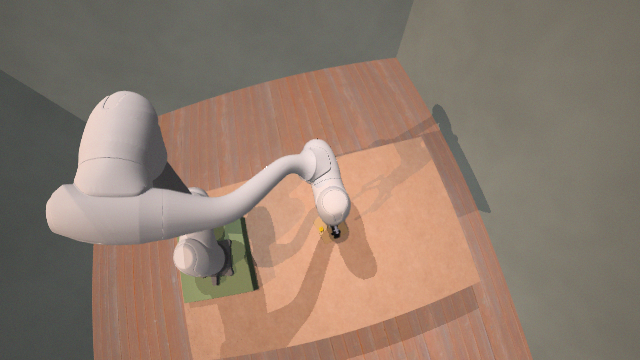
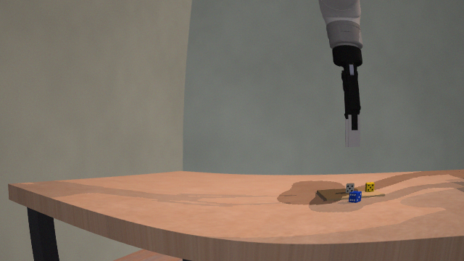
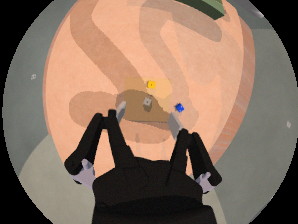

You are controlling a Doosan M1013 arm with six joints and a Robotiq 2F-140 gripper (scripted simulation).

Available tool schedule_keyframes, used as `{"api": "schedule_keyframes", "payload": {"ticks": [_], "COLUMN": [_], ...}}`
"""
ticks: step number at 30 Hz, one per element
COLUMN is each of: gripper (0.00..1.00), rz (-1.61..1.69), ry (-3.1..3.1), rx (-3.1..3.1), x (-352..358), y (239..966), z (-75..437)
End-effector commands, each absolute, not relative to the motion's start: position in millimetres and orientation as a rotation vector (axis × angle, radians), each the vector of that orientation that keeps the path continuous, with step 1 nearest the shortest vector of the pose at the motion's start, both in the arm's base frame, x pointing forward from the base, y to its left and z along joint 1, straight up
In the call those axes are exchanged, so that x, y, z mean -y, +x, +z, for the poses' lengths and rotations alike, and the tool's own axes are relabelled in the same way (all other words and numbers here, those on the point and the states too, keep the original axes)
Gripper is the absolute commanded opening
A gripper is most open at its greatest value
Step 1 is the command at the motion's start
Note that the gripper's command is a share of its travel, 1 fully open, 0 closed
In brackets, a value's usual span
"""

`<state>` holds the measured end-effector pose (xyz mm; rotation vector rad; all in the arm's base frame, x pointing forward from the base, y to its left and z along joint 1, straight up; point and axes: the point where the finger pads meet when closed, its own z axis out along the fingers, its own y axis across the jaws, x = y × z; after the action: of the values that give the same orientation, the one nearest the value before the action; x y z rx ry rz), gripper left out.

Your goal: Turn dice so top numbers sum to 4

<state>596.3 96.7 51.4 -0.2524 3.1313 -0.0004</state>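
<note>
My gripper (image 1: 336, 232) (image 2: 352, 146) (image 3: 147, 112) is open and empty, raised above the small tan mat (image 2: 328, 195) (image 3: 164, 89). A white die (image 2: 349, 188) (image 3: 147, 102) sits on the mat, below the space between the fingers. A yellow die (image 1: 321, 229) (image 2: 370, 187) (image 3: 151, 84) also sits on the mat, nearer its far edge in the wrist view. A blue die (image 2: 355, 196) (image 3: 179, 107) lies off the mat on the table, just beyond its right edge in the wrist view. White and yellow show five pips on their sides in the exterior view. The top numbers are too small to read.
The arm's green base plate (image 1: 220, 292) (image 3: 202, 6) stands at the left in the top view and at the top of the wrist view. Shadows of the arm cross the table (image 1: 425, 240) and part of the mat. The table's front edge shows in the exterior view.
</note>
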Motion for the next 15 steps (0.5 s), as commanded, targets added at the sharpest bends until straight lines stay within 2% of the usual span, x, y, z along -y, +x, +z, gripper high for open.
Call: {"api": "schedule_keyframes", "payload": {"ticks": [1, 15], "gripper": [1.0, 1.0], "rz": [0.0, 0.0], "ry": [-0.252, -0.198], "rx": [-3.131, -3.135], "x": [-96.7, -101.8], "y": [596.3, 595.8], "z": [51.5, 50.7]}}
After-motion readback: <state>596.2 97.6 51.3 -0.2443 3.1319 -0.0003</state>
